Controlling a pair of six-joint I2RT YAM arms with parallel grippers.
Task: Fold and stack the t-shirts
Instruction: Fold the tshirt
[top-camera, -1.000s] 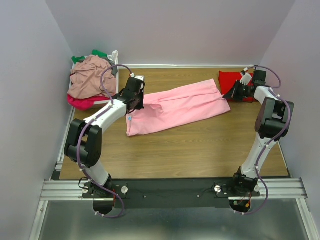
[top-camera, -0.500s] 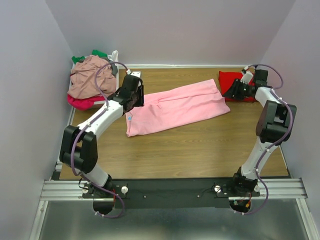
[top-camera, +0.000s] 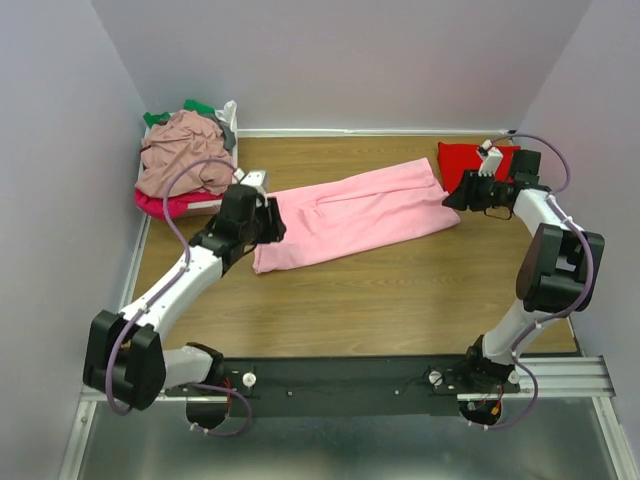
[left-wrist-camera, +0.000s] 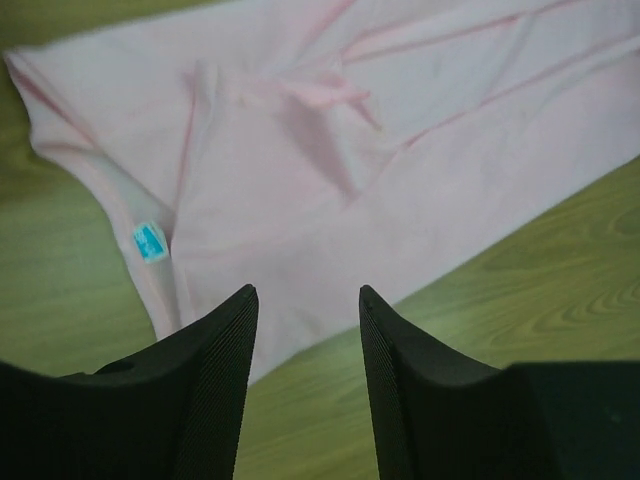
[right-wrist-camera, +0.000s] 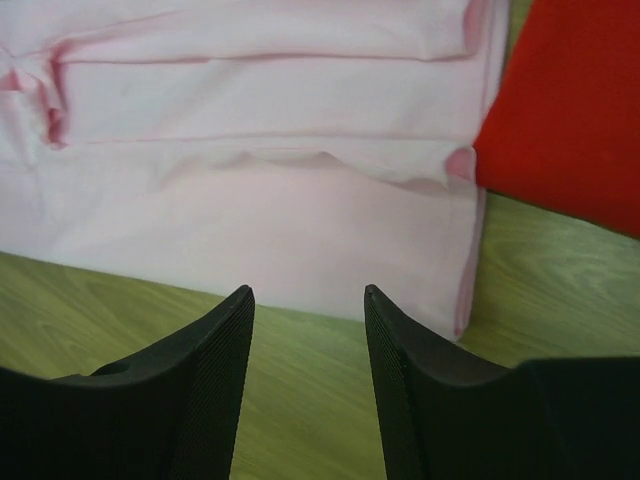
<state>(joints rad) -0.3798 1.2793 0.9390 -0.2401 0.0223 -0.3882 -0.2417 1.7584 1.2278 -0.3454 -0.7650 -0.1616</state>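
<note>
A light pink t-shirt, folded into a long strip, lies slantwise across the middle of the table. Its blue neck label shows at the left end. My left gripper hovers open just off that left end, nothing between its fingertips. My right gripper is open at the strip's right end, also empty, over bare wood beside the pink t-shirt's hem. A folded bright red t-shirt lies at the back right, touching the pink one's corner.
A white basket stands at the back left, heaped with a dusty rose t-shirt, a magenta one and a green one. Walls close in the table on the left, back and right.
Both grippers have opened and let go of the pink t-shirt's ends. The left arm has drawn back toward the near left; the right gripper has shifted slightly nearer. The shirt lies as before.
</note>
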